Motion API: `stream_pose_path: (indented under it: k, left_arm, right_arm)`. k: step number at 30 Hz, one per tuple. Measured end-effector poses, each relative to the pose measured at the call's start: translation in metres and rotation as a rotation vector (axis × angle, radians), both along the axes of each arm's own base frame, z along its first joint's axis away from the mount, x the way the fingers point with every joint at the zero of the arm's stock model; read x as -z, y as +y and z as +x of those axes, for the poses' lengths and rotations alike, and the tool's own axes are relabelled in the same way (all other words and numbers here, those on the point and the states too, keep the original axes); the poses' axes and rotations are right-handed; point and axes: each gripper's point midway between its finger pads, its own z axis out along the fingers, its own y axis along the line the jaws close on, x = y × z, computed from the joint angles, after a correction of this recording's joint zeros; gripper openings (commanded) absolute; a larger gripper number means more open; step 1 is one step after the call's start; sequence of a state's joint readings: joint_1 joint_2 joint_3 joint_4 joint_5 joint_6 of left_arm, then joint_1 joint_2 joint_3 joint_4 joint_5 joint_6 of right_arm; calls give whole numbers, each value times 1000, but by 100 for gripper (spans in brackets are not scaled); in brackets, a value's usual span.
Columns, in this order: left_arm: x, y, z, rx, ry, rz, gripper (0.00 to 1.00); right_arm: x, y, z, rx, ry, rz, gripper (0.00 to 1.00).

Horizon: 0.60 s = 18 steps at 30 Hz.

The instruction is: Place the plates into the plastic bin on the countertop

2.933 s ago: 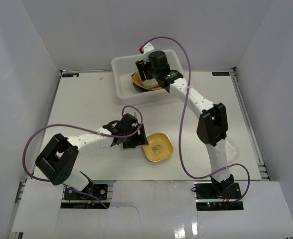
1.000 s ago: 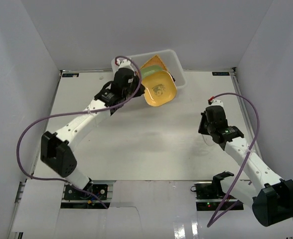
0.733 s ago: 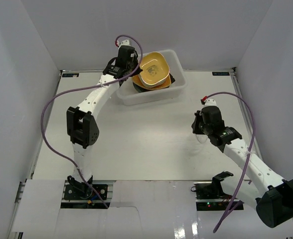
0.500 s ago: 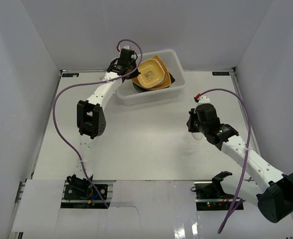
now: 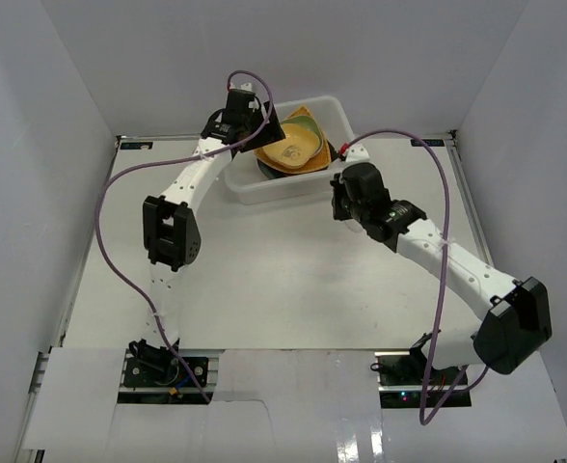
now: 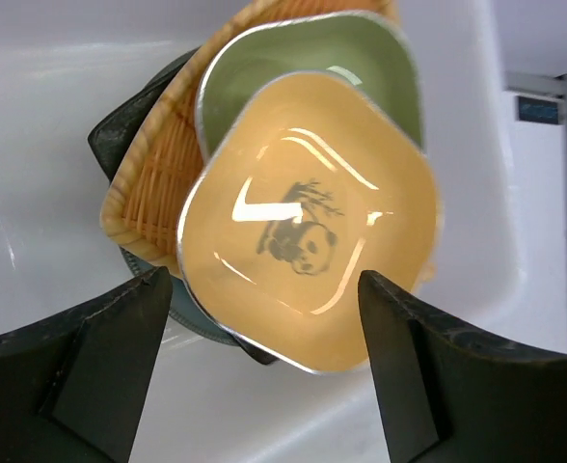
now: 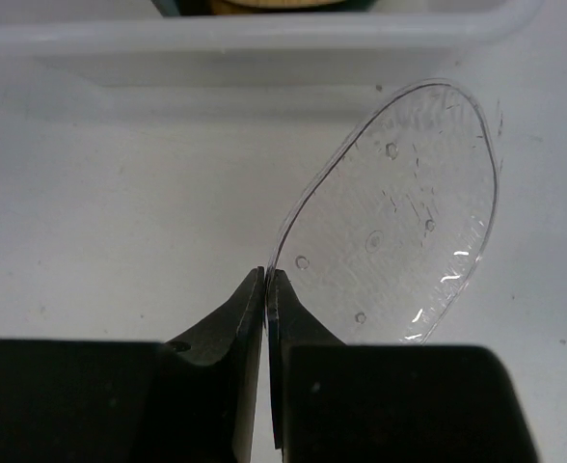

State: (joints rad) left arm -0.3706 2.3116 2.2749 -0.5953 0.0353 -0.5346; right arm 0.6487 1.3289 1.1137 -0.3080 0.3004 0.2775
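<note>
overhead looks down; left wrist camera close on the plastic bin (image 5: 283, 188), right on the clear plate.

Bright, even light; wrist edges perhaps soft

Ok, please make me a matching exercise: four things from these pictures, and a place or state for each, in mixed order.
1 yellow plate
2 green plate
3 clear plate
4 left gripper

A pinched at its edge by the right gripper
B open, above the plastic bin
C top of the stack
D partly under another plate

Pairs: 1-C, 2-D, 3-A, 4-B
</note>
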Motion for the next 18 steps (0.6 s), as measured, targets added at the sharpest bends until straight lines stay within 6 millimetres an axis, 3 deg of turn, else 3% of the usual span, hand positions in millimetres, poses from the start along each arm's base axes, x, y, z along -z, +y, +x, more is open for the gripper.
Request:
stream_pose_path:
  k: [4,7,10,12,14,16,18]
  left_arm:
    - [-66,10,-27,9,-100,-35,89]
    - [-123,31,-71,-10,-193,-60,88]
    - [-159,59,-123,-47,-278,-78,88]
    - [-170,80,-163,-72,-324,-88,88]
    - [-165,97,-196,-90,-340,-89,87]
    - [-154,107,-218,-99,-345,-90,87]
    - [-124,116,-237,-103,-299,-70,87]
  right_arm:
    - [-26,21,38,-24,-75,-33,8]
    - [-52,46,72,-59,-139,-47,8]
    - [-76,74,105,-112,-208,-48,8]
    - [-86,93,123,-158,-243,-56,8]
    - [-94,114,141,-220,-285,-80,8]
    - [-98,134,154,-280,-319,-106,8]
    - [-95,154,169,-337,-355,-137,8]
